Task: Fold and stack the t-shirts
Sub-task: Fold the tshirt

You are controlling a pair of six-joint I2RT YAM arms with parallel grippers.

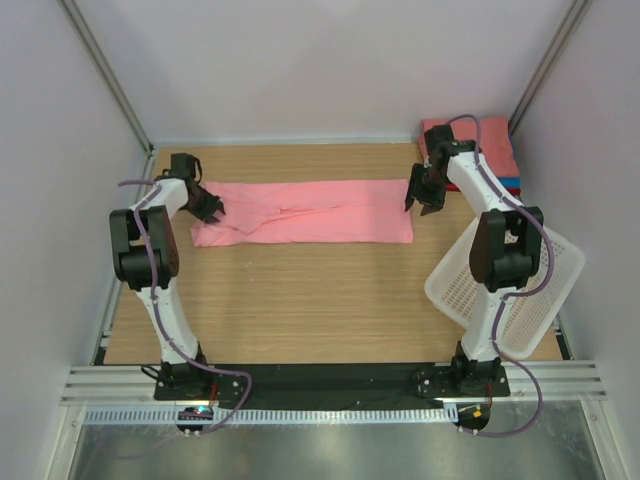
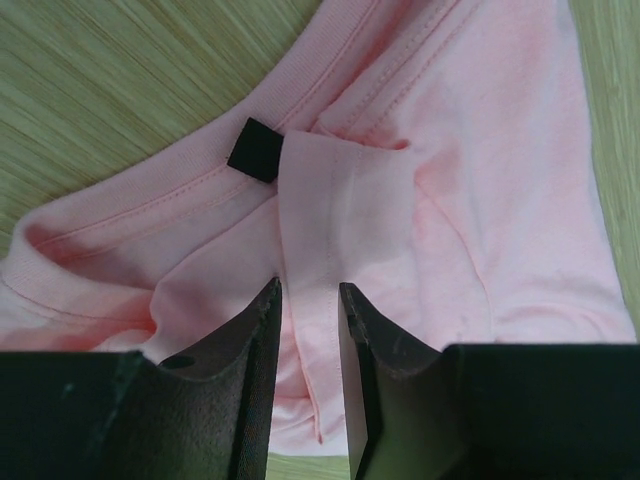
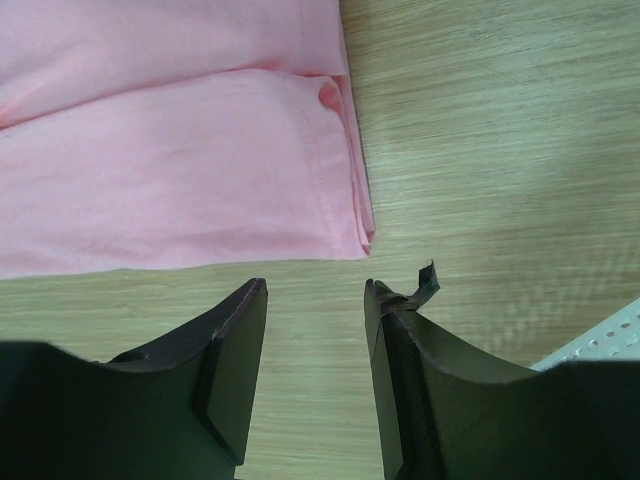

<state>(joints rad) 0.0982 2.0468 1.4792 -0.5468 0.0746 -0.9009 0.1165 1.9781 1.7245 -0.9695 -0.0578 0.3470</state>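
Note:
A salmon-pink t-shirt [image 1: 310, 212] lies folded into a long band across the back of the table. My left gripper [image 1: 213, 208] is at its collar end. In the left wrist view the jaws [image 2: 308, 290] stand a little apart, low over a folded hem strip of the t-shirt [image 2: 480, 200], below the black neck tag [image 2: 256, 150]. My right gripper [image 1: 418, 200] is at the other end. It is open [image 3: 315, 285] over bare wood, just short of the t-shirt's hem corner [image 3: 170, 170]. Folded t-shirts [image 1: 480, 140] are stacked at the back right, coral on top, blue beneath.
A white mesh basket [image 1: 510, 290] lies tilted at the right edge, beside the right arm's base. Its corner [image 3: 610, 340] shows in the right wrist view. White walls close off the table on three sides.

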